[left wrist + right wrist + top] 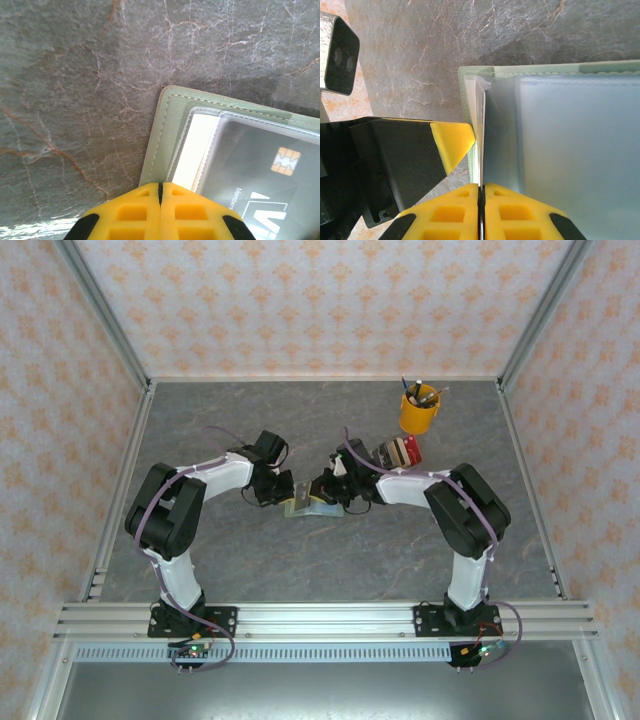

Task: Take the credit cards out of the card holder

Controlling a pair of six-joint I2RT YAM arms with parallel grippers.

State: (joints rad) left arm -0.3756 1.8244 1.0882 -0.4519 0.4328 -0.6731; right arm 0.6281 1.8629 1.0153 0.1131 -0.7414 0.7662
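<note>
Mid-table, card holder (305, 507) between left gripper (160, 189) and right gripper (481, 190) — cup (419, 414) and rack (398, 453) behind, rightward

The tabletop (330, 560) is a grey, stone-patterned sheet with pale and rust-coloured veins. A pale green wallet (305, 507) lies open near its middle; in the left wrist view one stitched corner rests flat on the surface, with a clear pocket on its inner side. Toward the far right corner stands a yellow cup (419, 414) holding pens (420, 392). Just nearer than the cup sits a clear rack (398, 453) with red and brown items; whether the two touch cannot be told
</note>
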